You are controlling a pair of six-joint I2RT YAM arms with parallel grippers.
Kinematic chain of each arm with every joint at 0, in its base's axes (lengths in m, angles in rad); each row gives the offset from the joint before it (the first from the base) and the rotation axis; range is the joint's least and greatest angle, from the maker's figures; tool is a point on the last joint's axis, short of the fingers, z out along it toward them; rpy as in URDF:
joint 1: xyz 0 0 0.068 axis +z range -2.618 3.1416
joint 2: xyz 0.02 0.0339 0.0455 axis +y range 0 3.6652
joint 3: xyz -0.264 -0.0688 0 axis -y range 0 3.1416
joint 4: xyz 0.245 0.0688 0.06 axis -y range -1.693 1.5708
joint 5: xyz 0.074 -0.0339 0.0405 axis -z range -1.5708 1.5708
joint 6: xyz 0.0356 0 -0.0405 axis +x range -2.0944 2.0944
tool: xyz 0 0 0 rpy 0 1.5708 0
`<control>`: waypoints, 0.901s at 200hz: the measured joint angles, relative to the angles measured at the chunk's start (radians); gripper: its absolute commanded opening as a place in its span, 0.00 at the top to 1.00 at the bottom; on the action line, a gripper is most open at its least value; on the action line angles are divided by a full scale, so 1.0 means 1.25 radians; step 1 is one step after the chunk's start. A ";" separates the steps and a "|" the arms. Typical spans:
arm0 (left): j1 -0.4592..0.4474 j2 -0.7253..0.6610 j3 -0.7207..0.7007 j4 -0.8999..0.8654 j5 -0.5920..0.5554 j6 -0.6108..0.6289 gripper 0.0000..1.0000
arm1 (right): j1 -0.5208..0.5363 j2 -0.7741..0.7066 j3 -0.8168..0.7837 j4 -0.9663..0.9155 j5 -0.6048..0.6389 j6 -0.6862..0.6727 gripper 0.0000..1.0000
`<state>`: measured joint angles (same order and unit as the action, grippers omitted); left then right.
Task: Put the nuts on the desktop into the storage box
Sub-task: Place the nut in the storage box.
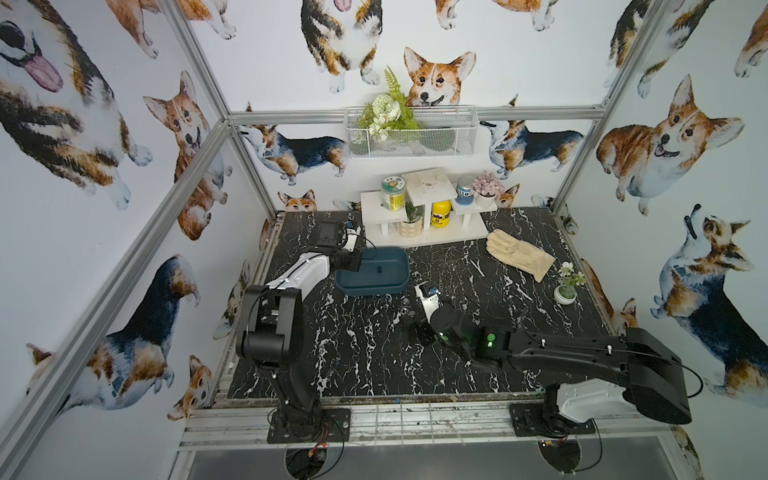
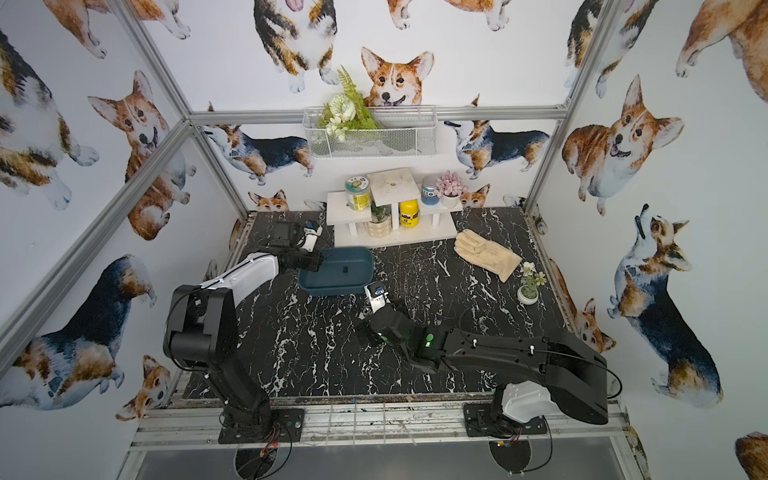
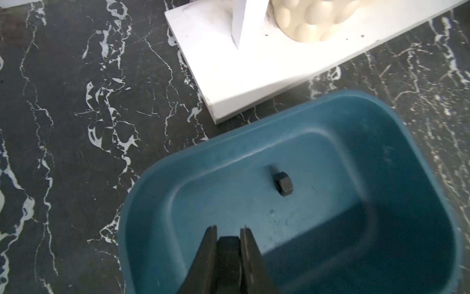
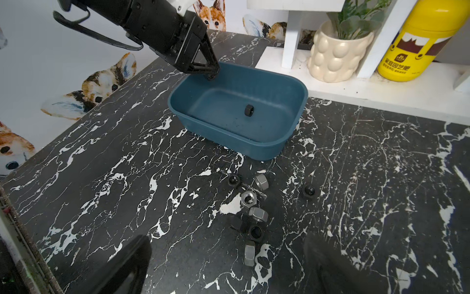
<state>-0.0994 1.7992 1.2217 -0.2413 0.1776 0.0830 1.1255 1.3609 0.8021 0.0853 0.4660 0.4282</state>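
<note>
left pincer [image 3: 229, 233] clamped on black nut [image 3: 229, 245], over storage box [image 3: 419, 157] | right pincer [image 4: 226, 243] wide open, empty, above nuts [image 4: 258, 213] | release low, mid-box, no bounce

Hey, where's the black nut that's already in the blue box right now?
The nut stands on edge mid-floor in the box, clear of its walls; in both top views the box sits left of centre, just before the white stand.

Nut [image 4: 249, 110] in storage box [image 4: 239, 146]; nuts [image 4: 250, 198] on desktop [image 4: 127, 178] before box
</note>
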 measured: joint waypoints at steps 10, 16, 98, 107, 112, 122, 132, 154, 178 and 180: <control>0.000 0.020 0.000 0.018 -0.016 0.000 1.00 | 0.000 0.011 0.007 -0.012 0.006 0.011 0.00; 0.000 0.031 0.000 0.027 -0.023 0.000 1.00 | 0.000 0.017 0.010 -0.019 0.008 0.017 0.00; -0.004 0.118 0.006 0.087 -0.123 0.010 0.92 | -0.012 0.093 0.064 -0.106 0.028 0.095 0.00; -0.005 0.118 0.006 0.086 -0.122 0.010 0.89 | -0.016 0.096 0.067 -0.114 0.026 0.102 0.00; -0.005 0.117 0.006 0.086 -0.120 0.013 0.88 | -0.017 0.097 0.067 -0.118 0.025 0.107 0.00; -0.007 0.116 0.005 0.087 -0.115 0.018 0.86 | -0.021 0.097 0.069 -0.121 0.023 0.110 0.00; -0.011 0.114 0.003 0.085 -0.114 0.023 0.85 | -0.025 0.097 0.069 -0.122 0.022 0.113 0.00; -0.016 0.111 0.003 0.075 -0.105 0.034 0.80 | -0.040 0.097 0.069 -0.127 0.006 0.121 0.00; -0.016 0.100 0.000 0.073 -0.097 0.043 0.80 | -0.060 0.096 0.068 -0.131 -0.014 0.137 0.00; -0.016 0.100 0.000 0.072 -0.097 0.043 0.80 | -0.060 0.096 0.067 -0.131 -0.016 0.138 0.00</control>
<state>-0.1200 1.9240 1.2217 -0.1509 0.0566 0.1368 1.0504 1.4811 0.8860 -0.0780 0.4461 0.6006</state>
